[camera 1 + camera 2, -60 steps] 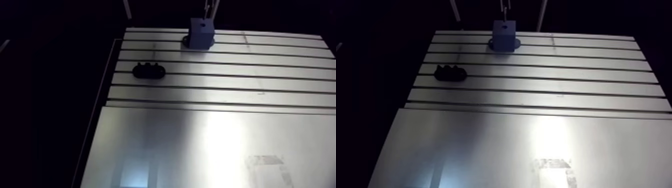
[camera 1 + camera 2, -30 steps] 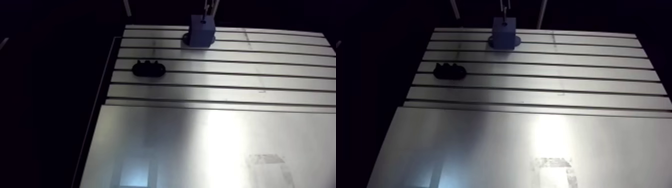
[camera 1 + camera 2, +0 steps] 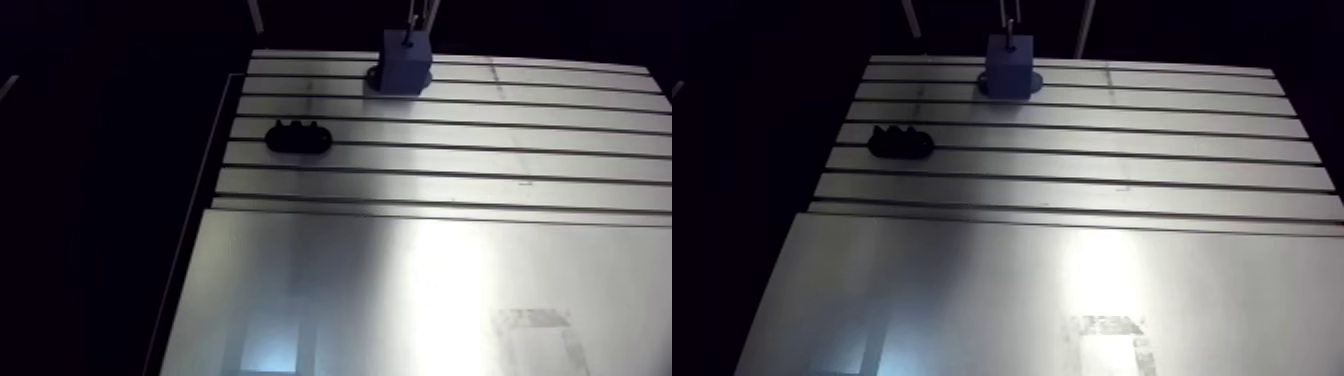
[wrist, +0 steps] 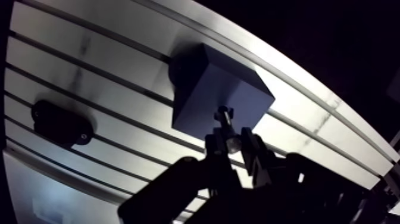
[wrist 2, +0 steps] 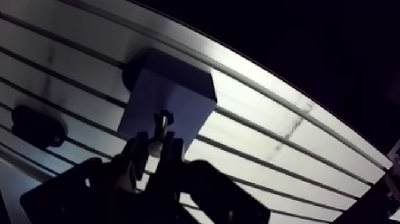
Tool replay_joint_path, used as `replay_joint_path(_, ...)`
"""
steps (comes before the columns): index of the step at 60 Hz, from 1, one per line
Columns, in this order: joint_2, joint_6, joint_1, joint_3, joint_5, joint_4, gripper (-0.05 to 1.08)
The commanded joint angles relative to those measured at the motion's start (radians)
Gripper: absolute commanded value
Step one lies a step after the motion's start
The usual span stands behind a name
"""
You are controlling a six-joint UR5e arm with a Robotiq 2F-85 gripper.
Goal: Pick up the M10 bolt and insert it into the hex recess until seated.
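The slotted aluminium table (image 3: 450, 160) fills most of the arm view, with a smooth metal plate (image 3: 400, 290) covering its lower half. In the upper centre of the frame, a blue block (image 3: 405, 62) stands on a dark round base near the table's far edge. To the left of centre, well apart from the block, a black oval holder (image 3: 298, 138) with small bumps on top lies across a slot.

In the wrist view the gripper (image 5: 156, 146) hangs just over the block, its two fingers drawn close and clamped on the shank of the M10 bolt (image 4: 225, 119). The bolt sticks out ahead of the fingers, and its free end meets the block's top face near the middle. In the arm view it shows only as a thin rod standing on the block's top at the frame's upper edge. The hex recess itself cannot be made out; the bolt's end covers that spot.

The pick looks done and the step in hand is the insertion, apparently at its start, since most of the bolt shows above the block. The next move likely calls for a straight push along the bolt's axis. A slight turn may be needed so the hex flats line up, and the grip should hold until the bolt bottoms out.
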Motion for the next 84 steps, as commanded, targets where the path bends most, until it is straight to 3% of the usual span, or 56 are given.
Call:
replay_joint_path(1,0.001,0.0,0.001,0.002,0.003,-0.009,1.08)
replay_joint_path(84,0.007,-0.005,0.001,0.004,0.0,-0.009,1.08)
